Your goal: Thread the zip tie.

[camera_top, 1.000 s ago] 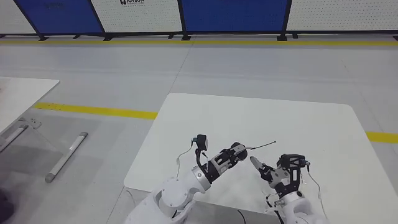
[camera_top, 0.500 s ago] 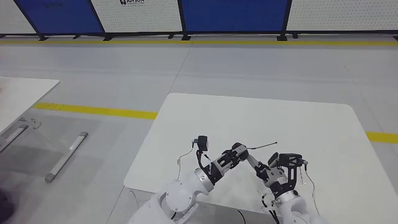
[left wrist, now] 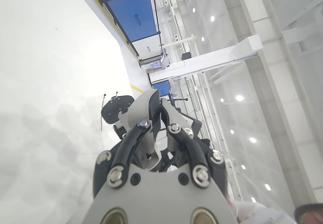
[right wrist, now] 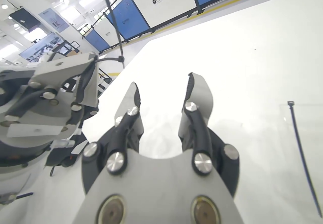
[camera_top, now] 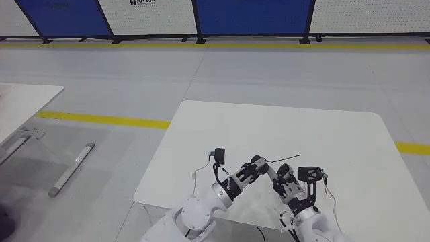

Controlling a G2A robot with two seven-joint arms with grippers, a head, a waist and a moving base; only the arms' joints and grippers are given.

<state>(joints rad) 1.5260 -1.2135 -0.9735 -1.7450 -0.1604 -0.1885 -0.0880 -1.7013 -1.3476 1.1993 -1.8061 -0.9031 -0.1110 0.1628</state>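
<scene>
The left gripper (left wrist: 159, 98) has its two fingers pressed together. They are clamped on a thin black plastic zip tie (camera_top: 283, 157), which they hold above the near part of the white rectangular table (camera_top: 222, 131). From the fingertips the tie's long axis runs almost straight across the table toward the robot's right, angled slightly to the far edge. In the right wrist view its small square head (right wrist: 121, 59) sits just off the left fingertips, with a short stretch running from the head into the fingers. The long, narrow strap leaves the head as one straight, stiff line, and a short stub pokes out on the other side. I cannot tell whether the strap passes through the head.

The right gripper (right wrist: 162, 81) is about half open and holds nothing, its tips just beside the left gripper and on the near side of the tie.

A second black zip tie (right wrist: 301, 149) shows beside the right gripper. I cannot tell whether it lies on the table or is fixed to the arm.
</scene>
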